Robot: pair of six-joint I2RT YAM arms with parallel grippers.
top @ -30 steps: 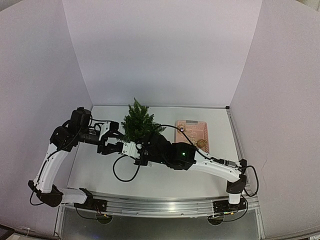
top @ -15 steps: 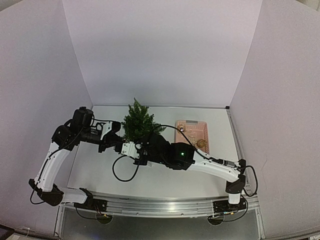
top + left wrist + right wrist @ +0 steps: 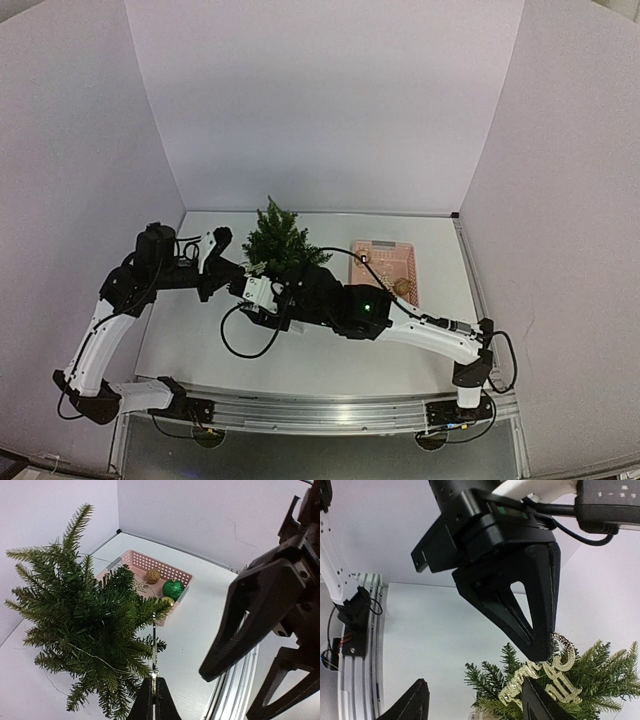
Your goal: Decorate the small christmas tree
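Fingers of the left hand (image 3: 153, 687) pinch a flat gold glitter ornament (image 3: 562, 677) against the small christmas tree (image 3: 278, 245), a bushy dark green fir standing on the white table (image 3: 190, 340); the right hand (image 3: 475, 687) hangs spread just beside. Nothing looks hung yet, and a shiny green bauble (image 3: 173, 589) and gold balls (image 3: 153, 575) lie in the pink plastic basket (image 3: 150, 562), so most decorating seems left.

White links (image 3: 96, 342), black joints (image 3: 152, 246) (green LED (image 3: 367, 308) lit).
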